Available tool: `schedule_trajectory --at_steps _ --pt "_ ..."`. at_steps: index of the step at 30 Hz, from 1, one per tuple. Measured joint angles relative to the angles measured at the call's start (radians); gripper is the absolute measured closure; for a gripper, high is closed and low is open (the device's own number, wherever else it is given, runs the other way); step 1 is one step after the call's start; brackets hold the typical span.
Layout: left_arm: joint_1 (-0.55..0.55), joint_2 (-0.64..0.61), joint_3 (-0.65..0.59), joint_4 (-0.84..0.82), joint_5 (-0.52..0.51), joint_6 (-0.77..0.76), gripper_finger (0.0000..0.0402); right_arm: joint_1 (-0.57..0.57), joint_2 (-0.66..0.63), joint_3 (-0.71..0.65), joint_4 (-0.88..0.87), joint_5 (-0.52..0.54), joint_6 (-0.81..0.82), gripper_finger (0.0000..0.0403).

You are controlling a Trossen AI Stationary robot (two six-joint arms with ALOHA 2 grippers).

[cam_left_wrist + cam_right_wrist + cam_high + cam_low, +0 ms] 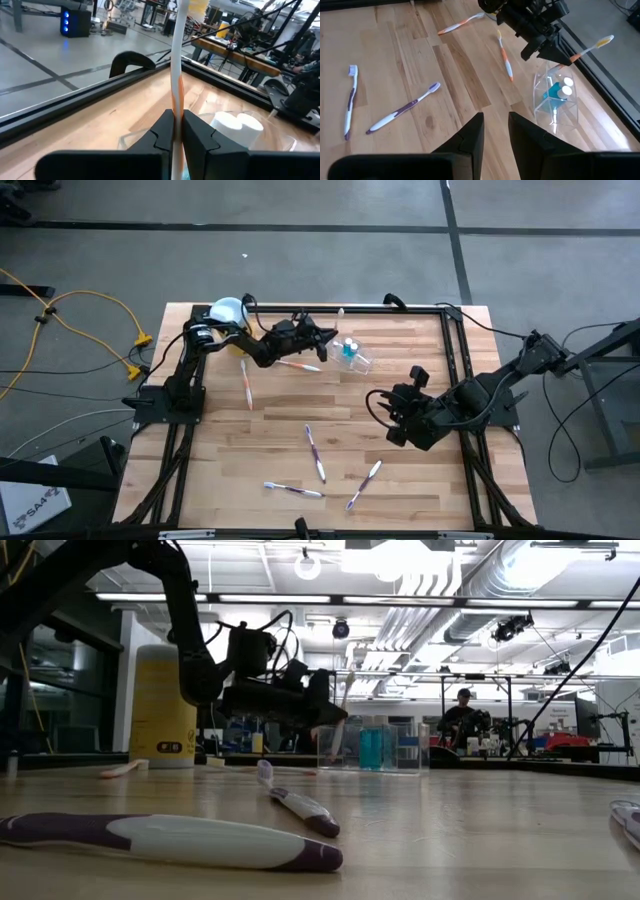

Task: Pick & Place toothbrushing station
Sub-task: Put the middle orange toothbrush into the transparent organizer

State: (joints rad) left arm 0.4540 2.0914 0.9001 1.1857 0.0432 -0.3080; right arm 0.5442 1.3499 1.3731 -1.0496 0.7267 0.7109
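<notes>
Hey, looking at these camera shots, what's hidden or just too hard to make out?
- High view: the left gripper covers where the orange toothbrush meets the clear holder.
- Left wrist view: the brush's head is cut off by the picture's edge.
- Low view: the right gripper is out of frame.
- Low view: the yellow canister label is too small to read.

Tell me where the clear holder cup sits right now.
In the high view, the clear holder cup stands at the table's far middle, just right of the left end effector, which grips an orange toothbrush over it.
</notes>
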Motion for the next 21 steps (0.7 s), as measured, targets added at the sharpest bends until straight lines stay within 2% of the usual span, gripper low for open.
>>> schedule_trajectory --at_steps 21 --pt "-0.009 -0.003 0.001 -0.030 -0.031 0.003 0.0375 0.000 0.000 0.000 0.012 -0.010 -0.008 0.0322"
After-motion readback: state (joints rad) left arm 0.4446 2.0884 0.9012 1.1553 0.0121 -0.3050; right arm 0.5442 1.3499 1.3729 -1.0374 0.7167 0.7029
